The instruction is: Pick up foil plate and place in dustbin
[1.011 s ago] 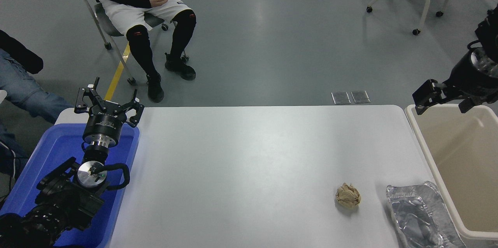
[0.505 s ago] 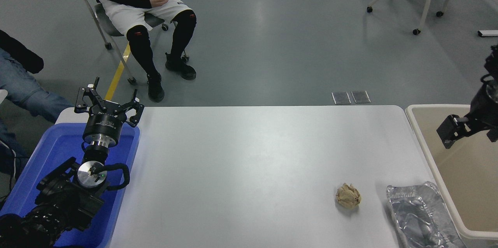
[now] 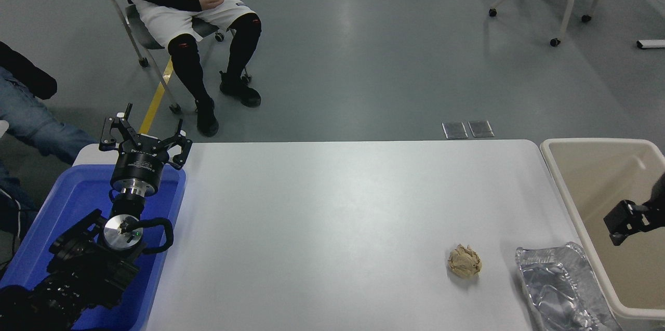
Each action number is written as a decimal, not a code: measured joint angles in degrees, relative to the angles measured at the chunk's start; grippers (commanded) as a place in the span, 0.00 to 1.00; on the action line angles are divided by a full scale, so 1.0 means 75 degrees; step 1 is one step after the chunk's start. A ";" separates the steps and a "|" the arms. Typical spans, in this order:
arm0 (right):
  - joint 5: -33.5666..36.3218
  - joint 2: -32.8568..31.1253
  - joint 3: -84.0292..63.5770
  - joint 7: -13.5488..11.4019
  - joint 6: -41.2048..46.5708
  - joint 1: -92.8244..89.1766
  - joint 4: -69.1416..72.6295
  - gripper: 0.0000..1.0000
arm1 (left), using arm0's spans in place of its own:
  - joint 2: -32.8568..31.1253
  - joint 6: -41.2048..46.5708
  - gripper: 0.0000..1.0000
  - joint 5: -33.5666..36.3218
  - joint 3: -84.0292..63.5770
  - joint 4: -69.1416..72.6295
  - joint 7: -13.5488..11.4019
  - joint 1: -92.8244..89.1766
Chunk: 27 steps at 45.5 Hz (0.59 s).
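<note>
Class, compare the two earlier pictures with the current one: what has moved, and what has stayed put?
The right claw has travelled down the picture's right edge, from above the far rim of the dustbin toward the robot, nearer the foil plate. It holds nothing. The foil plate, the paper ball, and the left claw over the blue tub are unchanged.

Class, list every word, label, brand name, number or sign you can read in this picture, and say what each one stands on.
No text can be read.
Left end effector: faint pale print on its black collar, too small and blurred to read.
Person's shorts: a small dark label near the hem, unreadable.
Foil plate, paper ball, dustbin, blue tub and table: no print visible.
</note>
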 measured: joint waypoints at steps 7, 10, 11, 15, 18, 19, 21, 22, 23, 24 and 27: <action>-0.0053 -0.0015 0.0429 -0.0155 -0.0001 -0.0379 -0.0158 1.00 | 0.0000 0.0000 0.99 0.0000 0.0000 0.0000 0.0000 0.0000; -0.0092 0.0008 0.0549 -0.0308 0.0000 -0.0525 -0.0202 1.00 | 0.0000 -0.0001 0.99 0.0000 0.0000 0.0000 0.0000 0.0000; -0.0108 0.0024 0.0592 -0.0378 -0.0001 -0.0590 -0.0215 1.00 | 0.0000 -0.0001 0.99 -0.0001 0.0000 0.0000 0.0000 0.0000; -0.0151 0.0064 0.0711 -0.0584 -0.0001 -0.0790 -0.0243 1.00 | 0.0000 -0.0001 0.99 -0.0003 0.0000 0.0000 0.0000 0.0000; -0.0175 0.0084 0.0780 -0.0698 -0.0010 -0.0947 -0.0264 1.00 | 0.0000 -0.0002 0.99 -0.0003 0.0000 0.0000 0.0000 0.0000; -0.0182 0.0089 0.0793 -0.0722 -0.0018 -0.0993 -0.0272 1.00 | 0.0000 -0.0002 0.99 -0.0002 0.0000 0.0000 0.0000 0.0000; -0.0196 0.0097 0.0825 -0.0776 -0.0043 -0.1129 -0.0293 1.00 | 0.0000 -0.0002 0.99 -0.0003 0.0000 0.0000 0.0000 0.0000; -0.0200 0.0099 0.0839 -0.0795 -0.0055 -0.1185 -0.0306 1.00 | 0.0000 -0.0002 0.99 -0.0003 0.0000 0.0000 -0.0001 0.0000; -0.0204 0.0099 0.0863 -0.0811 -0.0067 -0.1243 -0.0317 1.00 | 0.0000 -0.0002 0.99 -0.0004 0.0000 0.0000 -0.0001 0.0000; -0.0207 0.0099 0.0897 -0.0829 -0.0082 -0.1307 -0.0331 1.00 | 0.0000 -0.0002 0.99 -0.0003 0.0000 0.0000 -0.0001 0.0000; -0.0212 0.0099 0.1079 -0.0874 -0.0141 -0.1505 -0.0363 1.00 | 0.0000 -0.0002 0.99 -0.0002 0.0000 0.0000 -0.0001 0.0000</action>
